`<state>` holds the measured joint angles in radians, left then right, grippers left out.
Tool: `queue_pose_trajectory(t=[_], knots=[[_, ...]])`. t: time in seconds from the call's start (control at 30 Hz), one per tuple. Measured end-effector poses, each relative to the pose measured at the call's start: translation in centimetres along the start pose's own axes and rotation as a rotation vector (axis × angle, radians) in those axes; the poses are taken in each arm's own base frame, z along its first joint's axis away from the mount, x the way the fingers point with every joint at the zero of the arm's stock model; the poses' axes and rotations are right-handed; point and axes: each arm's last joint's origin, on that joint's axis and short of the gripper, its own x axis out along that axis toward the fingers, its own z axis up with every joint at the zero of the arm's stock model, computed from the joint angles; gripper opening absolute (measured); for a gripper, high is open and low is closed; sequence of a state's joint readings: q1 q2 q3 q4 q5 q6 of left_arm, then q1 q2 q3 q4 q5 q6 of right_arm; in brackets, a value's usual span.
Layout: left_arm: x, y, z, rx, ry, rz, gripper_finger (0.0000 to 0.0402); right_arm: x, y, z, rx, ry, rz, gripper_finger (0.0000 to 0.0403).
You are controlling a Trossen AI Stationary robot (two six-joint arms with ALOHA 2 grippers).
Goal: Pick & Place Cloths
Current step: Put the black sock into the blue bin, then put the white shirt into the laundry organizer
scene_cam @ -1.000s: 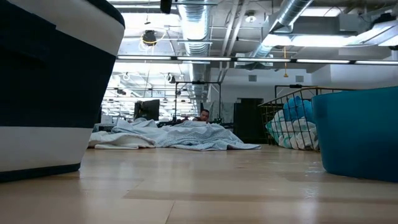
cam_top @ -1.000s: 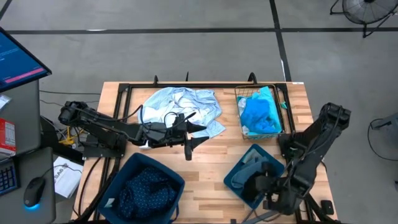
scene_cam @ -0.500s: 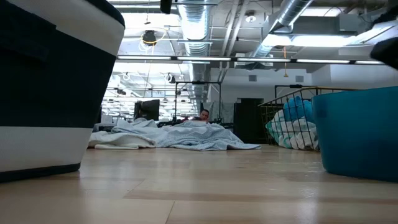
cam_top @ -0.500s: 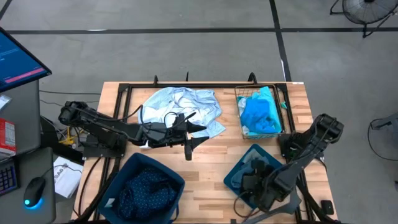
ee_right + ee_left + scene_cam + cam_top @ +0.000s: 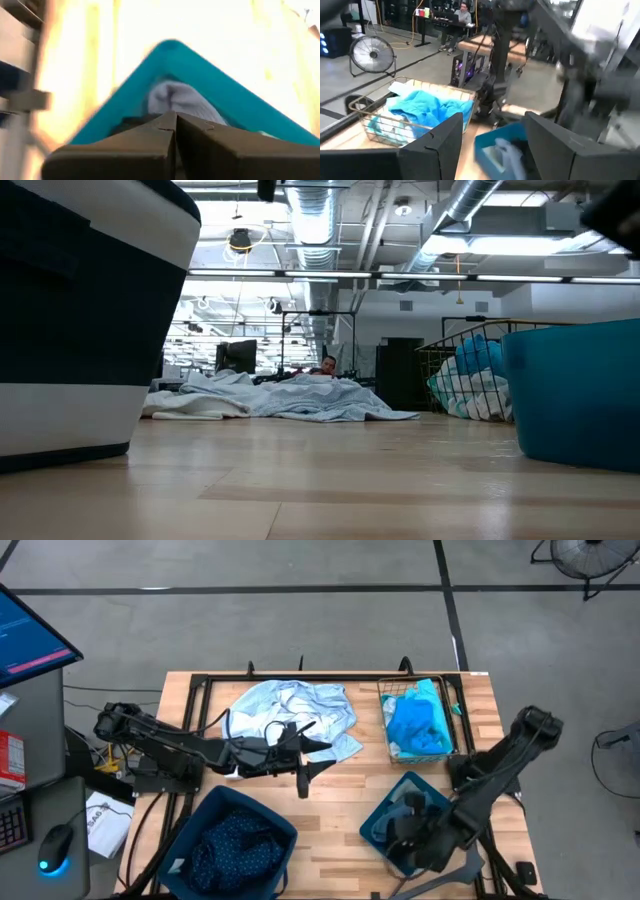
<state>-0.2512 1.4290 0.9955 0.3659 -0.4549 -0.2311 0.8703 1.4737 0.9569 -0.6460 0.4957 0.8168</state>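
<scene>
Left gripper jaws spread, arm raised; right gripper jaws closed.

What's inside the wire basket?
The wire basket holds bright blue cloth piled over turquoise cloth. The low view shows white fabric lower down. Anything beneath is covered.

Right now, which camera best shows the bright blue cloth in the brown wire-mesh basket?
The high view: the bright blue cloth lies unobstructed in the wire-mesh basket. Left wrist shows it slanted; low view only through mesh; right wrist not at all.

The table is pale, smooth wood planks. The basket is thin wire mesh. The bins look rigid plastic; the cloths are soft, crumpled fabric.
</scene>
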Motion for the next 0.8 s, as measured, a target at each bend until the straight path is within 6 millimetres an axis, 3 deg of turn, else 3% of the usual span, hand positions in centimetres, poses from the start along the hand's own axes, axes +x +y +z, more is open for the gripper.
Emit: queue_pose_trajectory(t=[0.17,0.37,0.6,0.8], knots=[[-0.1,0.7,-1.3,0.125,0.12,0.106,0.0215,-3.6,-2.0,1.4,0.136,-0.086,0.076,0.0025],[0.3,3.3,-2.4,0.216,0.265,0.223,0.0245,-6.2,-3.9,2.5,0.231,-0.187,0.12,0.01],[2.6,7.6,-4.0,0.131,0.341,0.296,0.0264,-6.4,-4.6,3.0,0.264,-0.219,0.115,0.0208],[5.8,9.1,-8.4,0.158,0.426,0.281,0.0266,-6.1,-4.8,3.4,0.288,-0.226,0.106,0.0258]])
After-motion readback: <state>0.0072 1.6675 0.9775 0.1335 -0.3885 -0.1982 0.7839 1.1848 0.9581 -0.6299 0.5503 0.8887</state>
